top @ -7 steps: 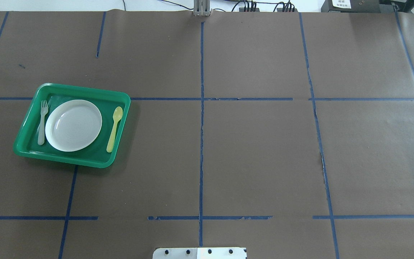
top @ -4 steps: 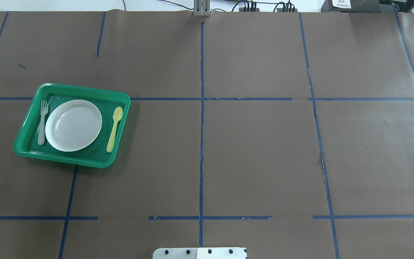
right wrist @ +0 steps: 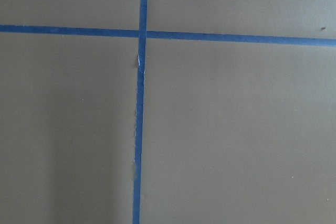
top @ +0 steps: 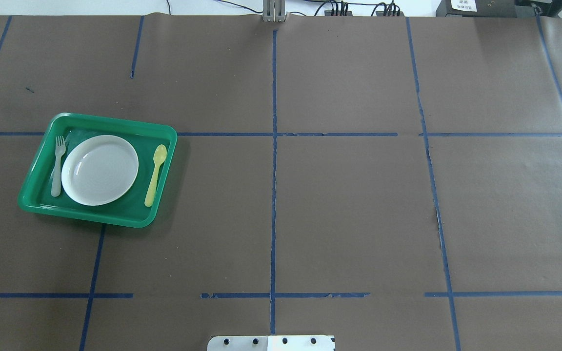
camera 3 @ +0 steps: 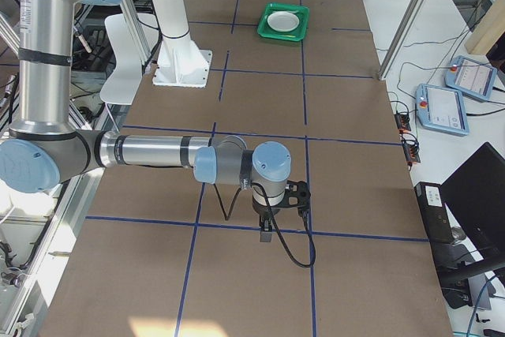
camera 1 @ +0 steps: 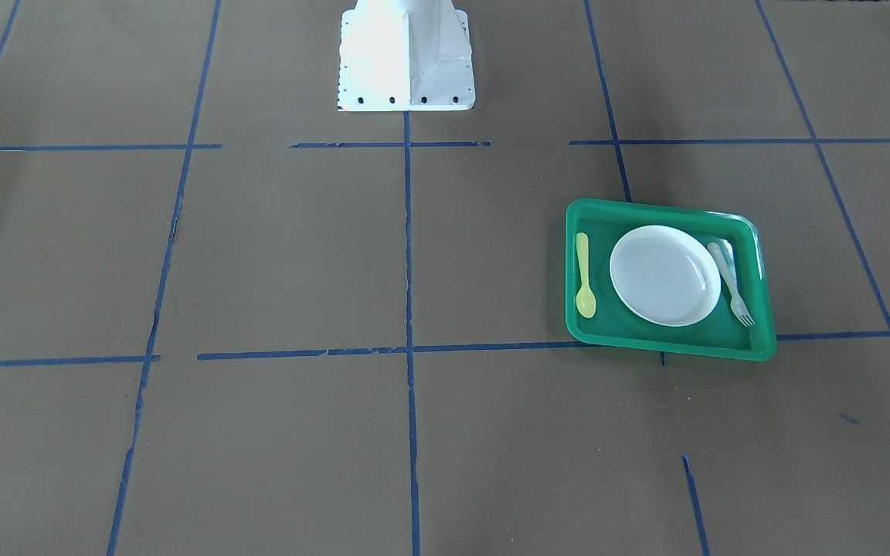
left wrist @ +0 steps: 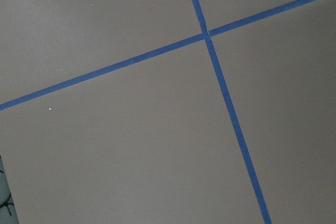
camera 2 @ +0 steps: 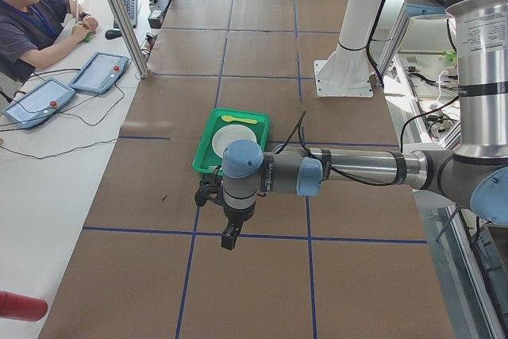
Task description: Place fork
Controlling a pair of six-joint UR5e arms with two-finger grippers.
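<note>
Nothing on the table has shifted since a second ago. Your fork (top: 57,165) lies flat in the green tray (top: 96,219), along the tray's left side. It is just beside the white plate (top: 99,169), with its tines pointing away from the robot. The yellow spoon (top: 155,174) lies on the plate's other side. You'll find the left gripper (camera 2: 229,240) and the right gripper (camera 3: 266,233) only in the side views. Each points down over brown paper (top: 349,209) and blue tape, and neither touches the tray. Whether either claw is spread or clenched, I cannot tell.

1 tray (top: 110,122), 1 plate (top: 99,169), 1 fork (top: 57,167), 1 yellow spoon (top: 155,174), 2 arms (camera 2: 357,167)
</note>
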